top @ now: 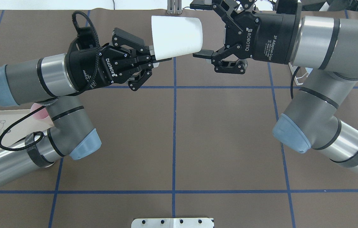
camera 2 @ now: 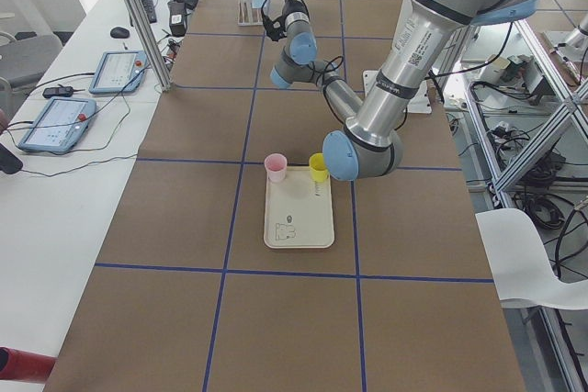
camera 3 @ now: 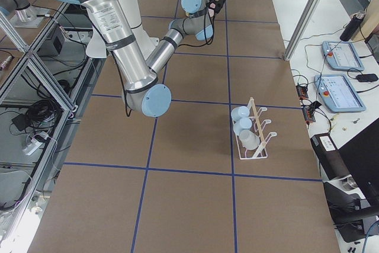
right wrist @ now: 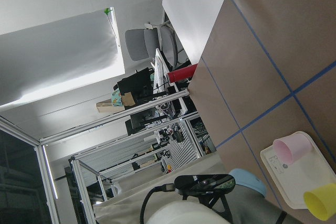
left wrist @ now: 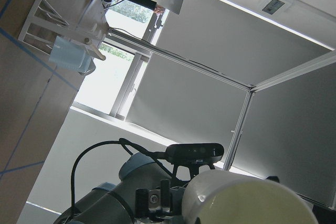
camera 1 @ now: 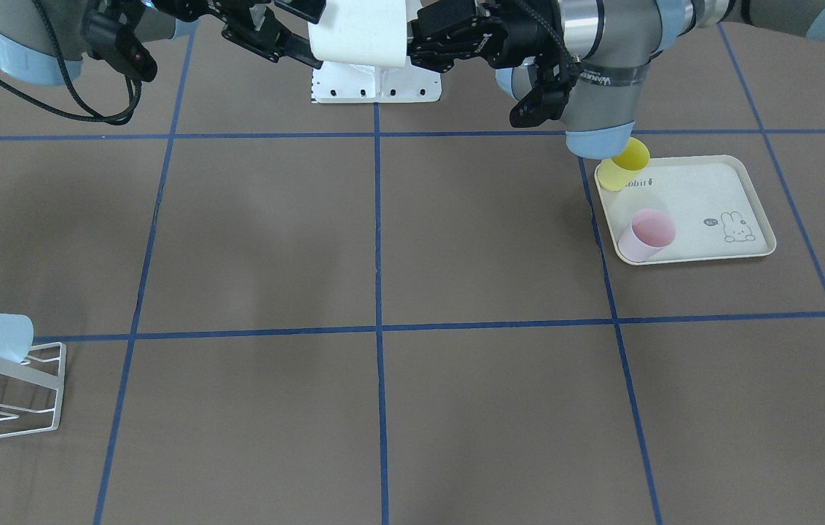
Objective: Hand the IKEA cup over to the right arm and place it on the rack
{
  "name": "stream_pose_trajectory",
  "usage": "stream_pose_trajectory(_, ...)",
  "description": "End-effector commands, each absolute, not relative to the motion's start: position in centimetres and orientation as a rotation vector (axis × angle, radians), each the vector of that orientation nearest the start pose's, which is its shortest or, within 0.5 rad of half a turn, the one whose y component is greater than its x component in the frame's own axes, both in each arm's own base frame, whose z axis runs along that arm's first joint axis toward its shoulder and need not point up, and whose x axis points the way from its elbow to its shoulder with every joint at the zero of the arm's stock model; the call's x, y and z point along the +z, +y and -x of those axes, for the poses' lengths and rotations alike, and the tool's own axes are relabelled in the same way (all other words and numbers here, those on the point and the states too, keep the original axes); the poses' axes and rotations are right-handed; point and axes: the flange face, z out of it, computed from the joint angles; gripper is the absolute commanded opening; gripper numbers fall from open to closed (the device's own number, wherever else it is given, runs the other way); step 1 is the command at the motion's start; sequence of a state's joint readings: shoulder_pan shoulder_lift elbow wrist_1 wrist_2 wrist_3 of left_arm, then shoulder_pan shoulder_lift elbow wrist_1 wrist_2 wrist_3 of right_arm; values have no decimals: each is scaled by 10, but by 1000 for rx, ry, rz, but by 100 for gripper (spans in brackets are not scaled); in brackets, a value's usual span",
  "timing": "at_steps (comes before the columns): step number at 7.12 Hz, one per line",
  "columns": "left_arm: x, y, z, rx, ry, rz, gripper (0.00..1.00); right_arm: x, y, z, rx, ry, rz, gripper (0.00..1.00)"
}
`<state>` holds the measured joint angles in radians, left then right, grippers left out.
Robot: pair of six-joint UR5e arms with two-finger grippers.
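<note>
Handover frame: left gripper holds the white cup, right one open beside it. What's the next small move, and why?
Probably ease the right gripper a little further along the white cup before closing. Its jaws stand open, the lower fingertip only just at the cup's free end, while the left gripper alone holds the other end.

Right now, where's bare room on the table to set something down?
Bare: the middle squares between the cream rabbit-print tray and the white wire rack. Crowded: the tray's end holding the pink plastic cup and yellow plastic cup, and by the robot's base, where the left gripper holds the white plastic cup to the right gripper.
</note>
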<state>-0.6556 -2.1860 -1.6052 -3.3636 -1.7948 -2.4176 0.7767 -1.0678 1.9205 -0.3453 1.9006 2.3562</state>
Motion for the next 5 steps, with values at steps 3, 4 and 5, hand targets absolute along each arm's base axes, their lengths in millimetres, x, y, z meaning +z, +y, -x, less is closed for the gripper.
stream_pose_trajectory(3, 130, -419, -366, -406, 2434, 340, 7, 107, -419, 282, 632, -2110, 255, 0)
stream_pose_trajectory(4, 130, -419, -367, -405, 2433, 342, 31, 109, -418, 282, 628, -2116, 255, 0)
stream_pose_trajectory(5, 129, -419, -366, -406, 2434, 340, 46, 109, -418, 282, 627, -2116, 253, 0)
